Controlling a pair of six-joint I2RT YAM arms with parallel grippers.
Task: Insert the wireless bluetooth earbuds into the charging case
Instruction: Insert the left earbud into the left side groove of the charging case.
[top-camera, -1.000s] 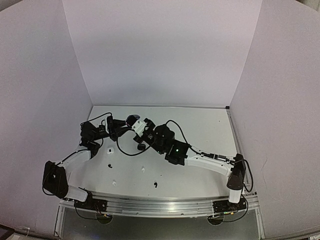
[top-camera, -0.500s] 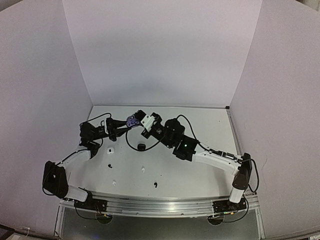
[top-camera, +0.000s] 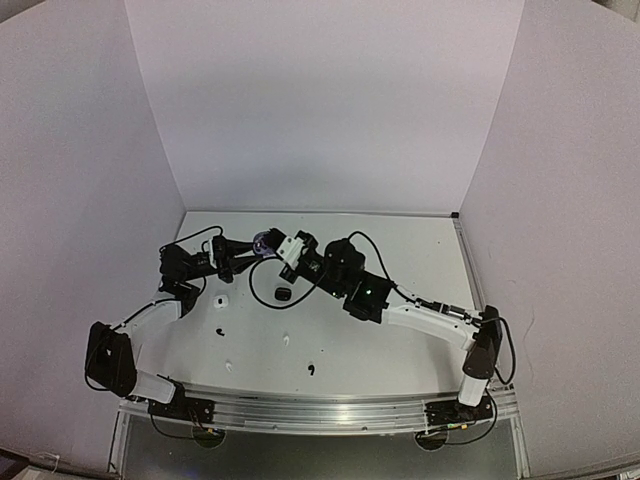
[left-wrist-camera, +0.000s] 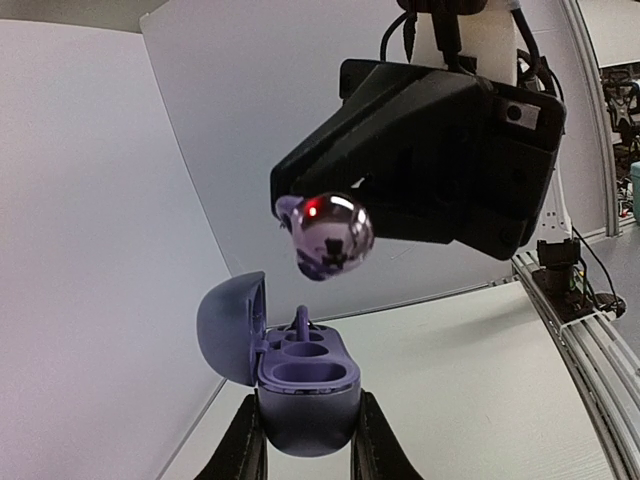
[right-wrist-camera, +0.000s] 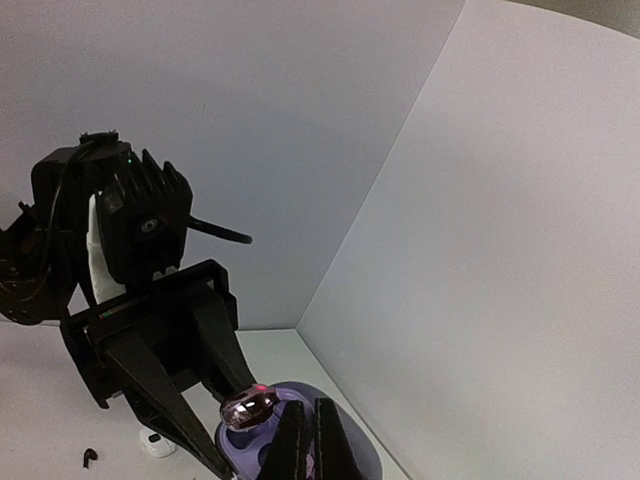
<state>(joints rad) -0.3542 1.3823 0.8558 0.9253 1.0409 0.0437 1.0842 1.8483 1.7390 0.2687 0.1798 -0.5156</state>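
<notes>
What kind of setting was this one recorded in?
Most likely a lab robot workcell rather than a home or shop. Plain white panels wall in a white table on three sides, and the left arm and right arm are bolted to an aluminium rail at its near edge.
</notes>
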